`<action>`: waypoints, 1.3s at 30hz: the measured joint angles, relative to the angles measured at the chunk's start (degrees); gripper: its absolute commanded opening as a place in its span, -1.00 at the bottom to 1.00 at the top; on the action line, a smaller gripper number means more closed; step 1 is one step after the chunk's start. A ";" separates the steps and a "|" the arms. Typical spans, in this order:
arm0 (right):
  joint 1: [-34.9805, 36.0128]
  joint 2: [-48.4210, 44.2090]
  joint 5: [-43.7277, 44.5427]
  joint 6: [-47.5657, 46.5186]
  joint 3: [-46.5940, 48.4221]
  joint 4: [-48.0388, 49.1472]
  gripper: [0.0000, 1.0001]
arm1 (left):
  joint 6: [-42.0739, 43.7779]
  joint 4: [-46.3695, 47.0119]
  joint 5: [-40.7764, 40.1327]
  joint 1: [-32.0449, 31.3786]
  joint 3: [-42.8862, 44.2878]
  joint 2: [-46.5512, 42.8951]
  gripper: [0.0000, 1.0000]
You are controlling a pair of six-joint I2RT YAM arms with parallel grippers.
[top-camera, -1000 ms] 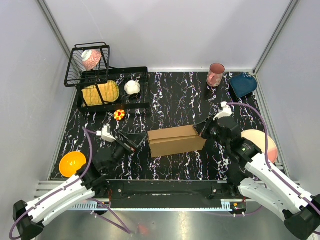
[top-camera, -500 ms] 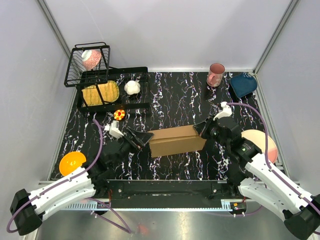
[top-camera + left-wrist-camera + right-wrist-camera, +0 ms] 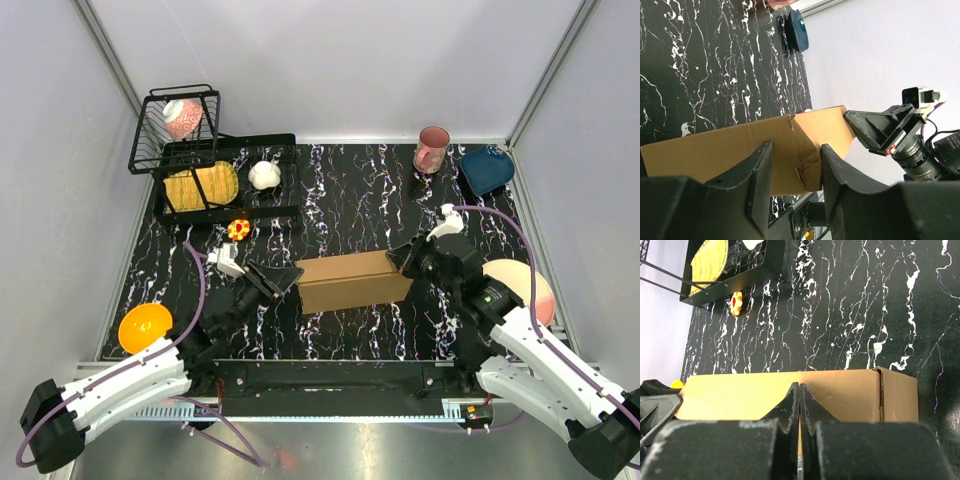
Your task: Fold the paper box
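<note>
The paper box is a plain brown cardboard box, folded shut and lying lengthwise in the middle of the black marbled table. My left gripper is at its left end. In the left wrist view the jaws straddle the end corner of the box, with cardboard filling the gap from finger to finger. My right gripper is at the box's right end. In the right wrist view it is shut, its joined tips lying against the cardboard with nothing between them.
A black wire rack and a tray holding a yellow item and a white item stand back left. A small orange toy lies near them. Also present: orange bowl, pink mug, blue dish, pink plate.
My left arm has moved right up to the box's left end, and its jaws have narrowed from wide open onto the cardboard. The right arm and the box have not moved.
</note>
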 measured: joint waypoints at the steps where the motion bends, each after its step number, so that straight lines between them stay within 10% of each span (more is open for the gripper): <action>1: 0.00 0.00 0.00 0.00 0.00 0.00 -1.00 | 0.00 0.87 -0.07 0.00 -0.48 -0.04 -0.24; 8: 0.00 0.00 0.17 0.00 0.00 0.04 -1.00 | 0.70 4.33 -2.29 -1.70 -2.36 -0.04 0.48; 13: 0.00 0.00 0.20 0.02 0.02 0.02 -1.00 | 0.85 0.07 -3.13 -3.87 -2.60 -3.52 0.61; 34: 0.00 0.02 0.17 0.04 0.02 0.07 -1.00 | 7.56 -21.33 -13.77 -4.63 8.11 -5.64 -0.36; 39: 0.00 0.02 0.17 0.04 0.02 0.04 -1.00 | 9.03 -20.24 -13.29 -5.40 8.28 -3.15 0.48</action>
